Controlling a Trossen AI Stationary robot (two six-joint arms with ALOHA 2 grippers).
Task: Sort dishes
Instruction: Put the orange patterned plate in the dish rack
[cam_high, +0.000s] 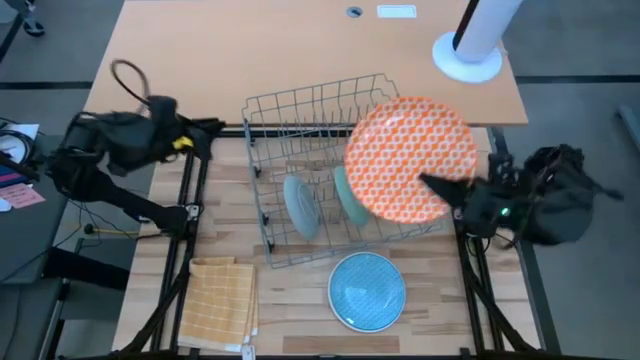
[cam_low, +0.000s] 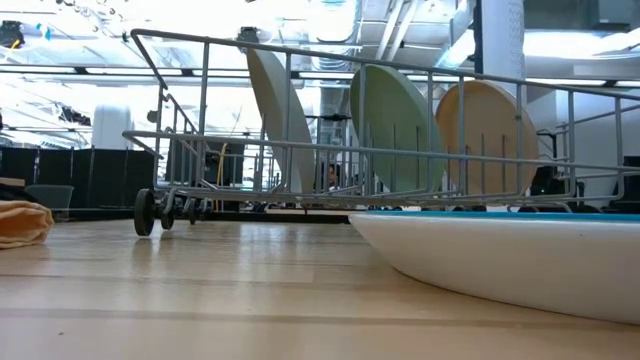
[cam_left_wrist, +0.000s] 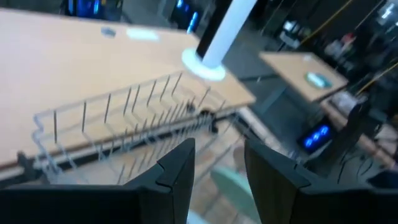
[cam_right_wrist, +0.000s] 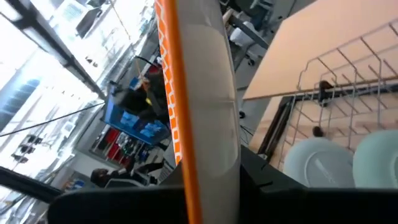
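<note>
Gripping orange plate (cam_high: 410, 158) edge over rack (cam_high: 300, 120), R gripper (cam_high: 440, 187); L gripper (cam_left_wrist: 217, 180) fingers apart, prob. idle.

orange plate (cam_high: 410, 158) hiding rack's (cam_high: 300, 120) right side

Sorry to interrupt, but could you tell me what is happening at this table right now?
The right tool is shut on the rim of a round orange-patterned plate, holding it above the grey wire dish rack. Two pale plates, one grey-blue and one green, stand upright in the rack. A round teal plate lies flat on the wooden table in front of it, near a yellow checked cloth. The left tool waits open at the table's left edge.
</note>
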